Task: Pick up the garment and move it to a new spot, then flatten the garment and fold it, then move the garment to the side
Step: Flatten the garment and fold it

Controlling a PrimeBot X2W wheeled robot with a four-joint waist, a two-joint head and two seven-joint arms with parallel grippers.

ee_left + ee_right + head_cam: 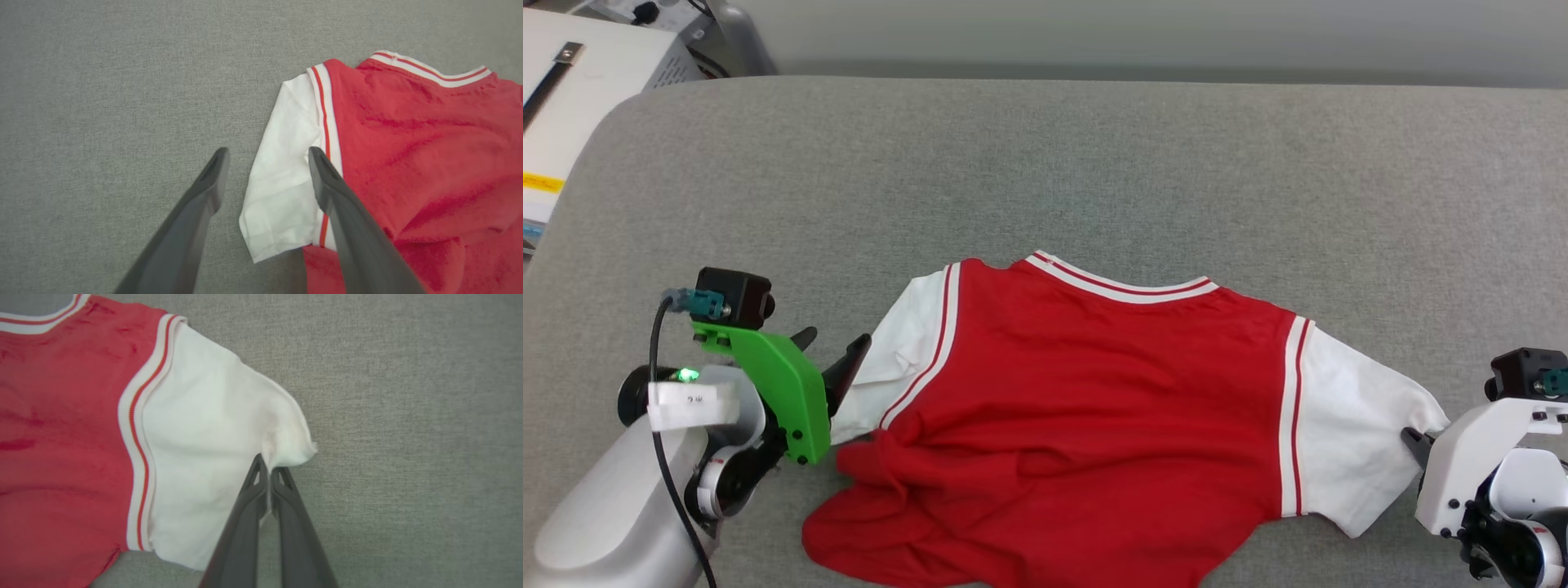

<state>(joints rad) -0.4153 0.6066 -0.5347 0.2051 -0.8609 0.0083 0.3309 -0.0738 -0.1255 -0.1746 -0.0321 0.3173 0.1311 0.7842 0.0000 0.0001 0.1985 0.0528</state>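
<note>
Grey fabric padding (1094,163) carried one garment (1094,392), a red jersey lying plain side up, its striped collar (1119,286) on the far side and its near hem bunched. Its two white sleeves spread outward, and two grippers flanked it. The left gripper (836,339) stood wide apart at the left sleeve (907,343), holding nothing. The right gripper (267,465) was pinched tight on the right sleeve's (204,428) edge. One white tag (690,400) on the left arm bore writing too small to read.
</note>
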